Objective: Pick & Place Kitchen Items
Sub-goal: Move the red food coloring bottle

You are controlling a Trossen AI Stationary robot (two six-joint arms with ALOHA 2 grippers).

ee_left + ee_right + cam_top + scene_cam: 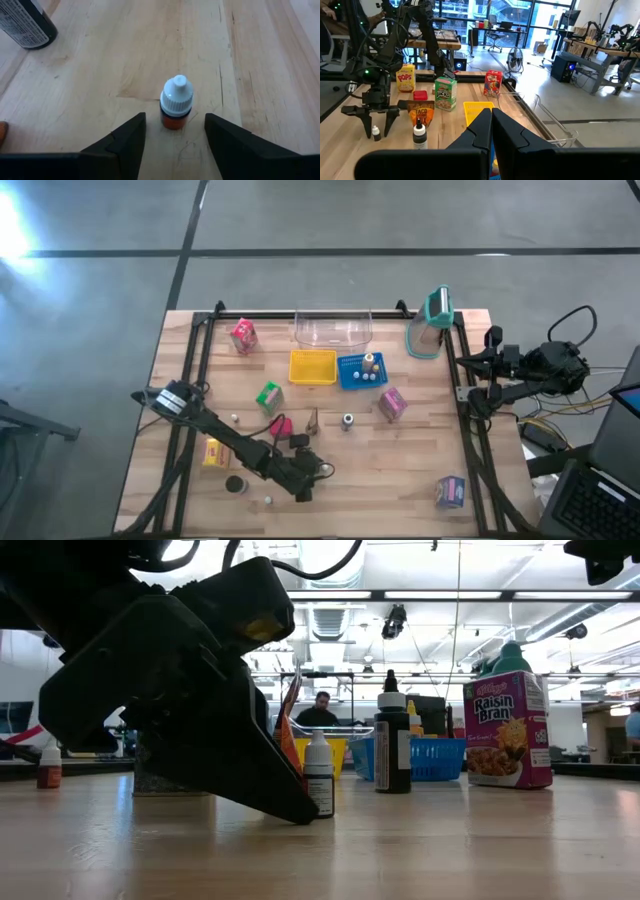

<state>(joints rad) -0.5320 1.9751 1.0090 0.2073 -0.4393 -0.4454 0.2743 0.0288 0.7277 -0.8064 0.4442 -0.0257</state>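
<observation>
A small bottle (pixel 176 102) with a white cap and an orange body stands upright on its base on the wooden table. My left gripper (pixel 174 133) is open, one finger on each side of the bottle and just short of it, touching nothing. The low view shows a fingertip (pixel 298 810) on the table beside the bottle (pixel 319 775). In the high view this gripper (pixel 303 486) is near the table's front edge. My right gripper (pixel 490 131) is shut and empty, folded back at the table's right edge (pixel 520 366).
A taller dark bottle (pixel 24 22) stands ahead of the left gripper. Yellow basket (pixel 312 366), blue basket (pixel 352 376), clear bin (pixel 333 329) and teal-lidded jug (pixel 430 326) sit at the back. Cartons (pixel 268 396), (pixel 392 403), (pixel 450 492), a dark disc (pixel 235 484) lie scattered.
</observation>
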